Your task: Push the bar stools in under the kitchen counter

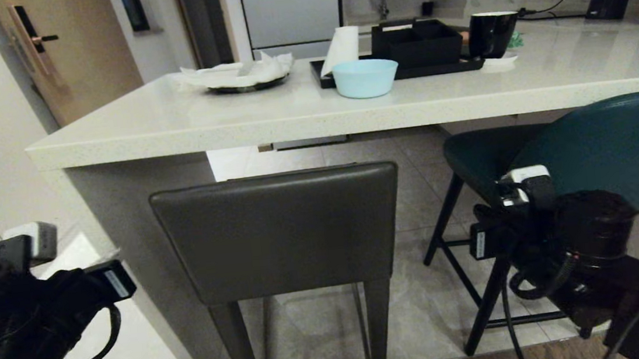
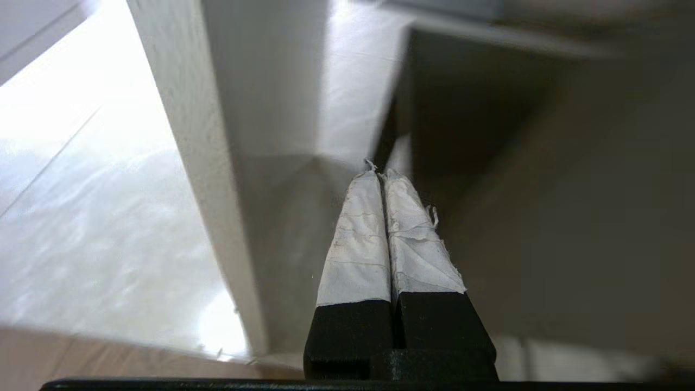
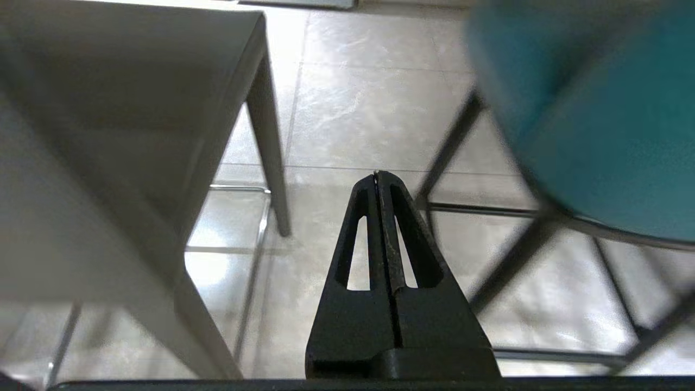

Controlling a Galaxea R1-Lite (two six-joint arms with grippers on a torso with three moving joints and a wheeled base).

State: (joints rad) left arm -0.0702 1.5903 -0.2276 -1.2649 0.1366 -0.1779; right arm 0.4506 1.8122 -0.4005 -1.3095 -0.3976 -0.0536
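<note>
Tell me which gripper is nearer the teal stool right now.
Right. The right gripper, shut, hangs between the two stools, close beside the teal stool. The left gripper, also shut, sits left of the grey stool, by the counter's side panel.

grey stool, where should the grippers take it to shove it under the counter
Best at the grey stool's low rectangular backrest, from the robot's side. It faces the robot as a broad flat upright panel, its seat toward the counter. Both grippers are shut, so press the back's outer ends rather than pinching.

Black cabled arms; left gripper (image 2: 383,176) jaws white-taped, right gripper (image 3: 377,176) jaws bare black.
</note>
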